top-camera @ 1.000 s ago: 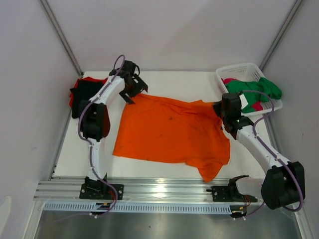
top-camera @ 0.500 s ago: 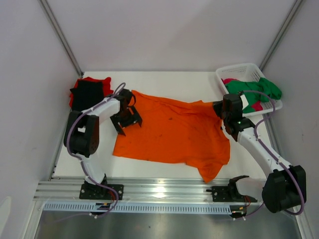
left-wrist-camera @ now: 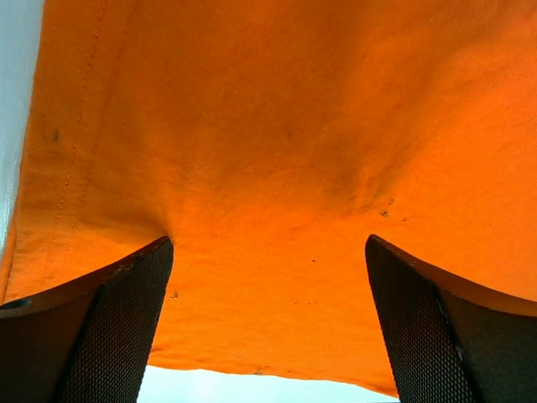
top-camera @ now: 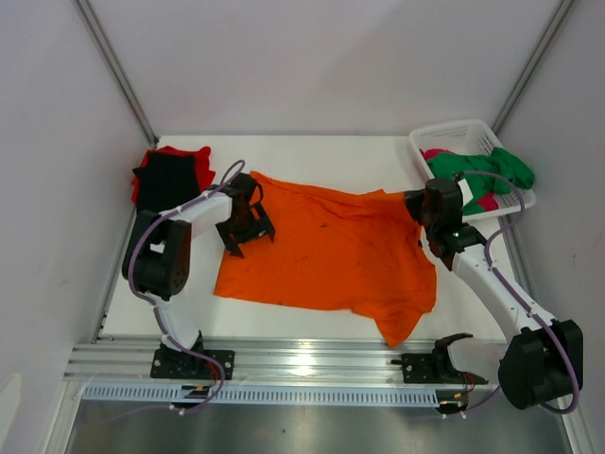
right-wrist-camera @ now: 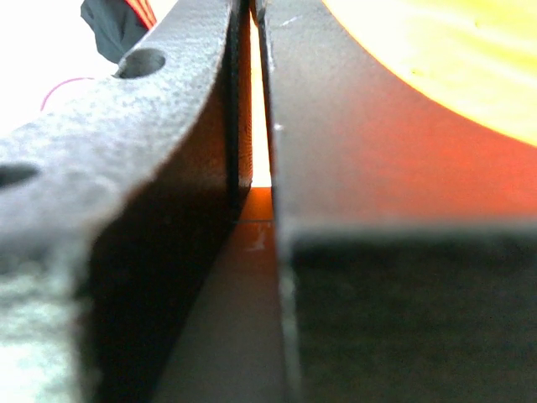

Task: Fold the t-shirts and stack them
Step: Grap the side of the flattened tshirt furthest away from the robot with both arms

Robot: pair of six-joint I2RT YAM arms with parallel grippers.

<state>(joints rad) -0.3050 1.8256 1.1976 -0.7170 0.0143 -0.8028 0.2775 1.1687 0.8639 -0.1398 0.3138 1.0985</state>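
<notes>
A bright orange t-shirt (top-camera: 321,248) lies spread wide across the middle of the table; it fills the left wrist view (left-wrist-camera: 277,159). My left gripper (top-camera: 250,236) hovers low over the shirt's left edge, open, its meshed fingers (left-wrist-camera: 117,323) wide apart with only cloth below them. My right gripper (top-camera: 417,204) is shut on the shirt's upper right corner, which is drawn up toward it; orange cloth (right-wrist-camera: 258,201) shows in the thin slit between the jaws. A folded black t-shirt (top-camera: 163,178) rests on a red one (top-camera: 189,155) at the back left.
A white lattice basket (top-camera: 460,132) stands at the back right, with a green t-shirt (top-camera: 501,166) draped over its rim and a pink one (top-camera: 487,201) inside. Bare white tabletop (top-camera: 312,156) lies behind the orange shirt. A metal rail (top-camera: 312,359) runs along the near edge.
My left arm has swung from the back of the table, near the black and red pile, down over the orange shirt's left edge. The right gripper has barely shifted.
</notes>
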